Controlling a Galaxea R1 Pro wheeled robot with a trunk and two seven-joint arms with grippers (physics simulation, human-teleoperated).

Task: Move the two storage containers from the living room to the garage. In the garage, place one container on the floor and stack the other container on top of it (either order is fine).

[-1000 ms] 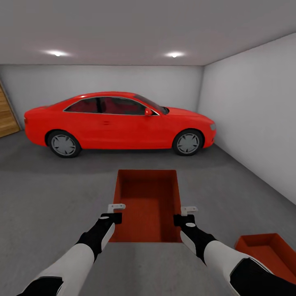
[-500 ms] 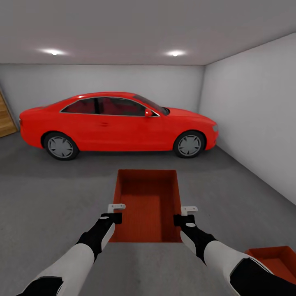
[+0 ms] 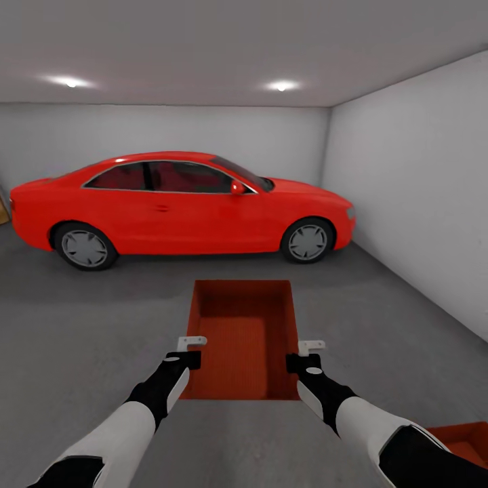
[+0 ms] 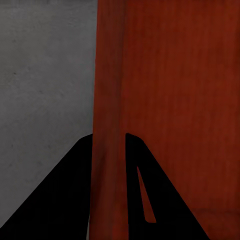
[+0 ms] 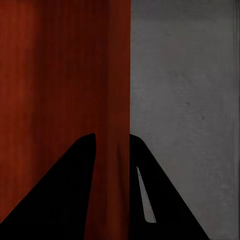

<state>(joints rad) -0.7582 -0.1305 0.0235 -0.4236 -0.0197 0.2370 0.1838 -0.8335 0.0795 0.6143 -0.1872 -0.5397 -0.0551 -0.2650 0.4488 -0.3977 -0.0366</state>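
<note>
While both grippers' fingers [image 4: 75, 200] pinch its side walls, the carried container [image 3: 244, 332] is empty.

held container [image 3: 245, 332] before car [image 3: 183, 207] | second container [image 3: 468, 437] right, on floor [image 3: 81, 339]

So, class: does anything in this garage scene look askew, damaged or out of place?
Nothing stands out. The held storage container sits level and square, the left gripper and right gripper each clamping a side wall. The second container rests on the concrete floor.
</note>
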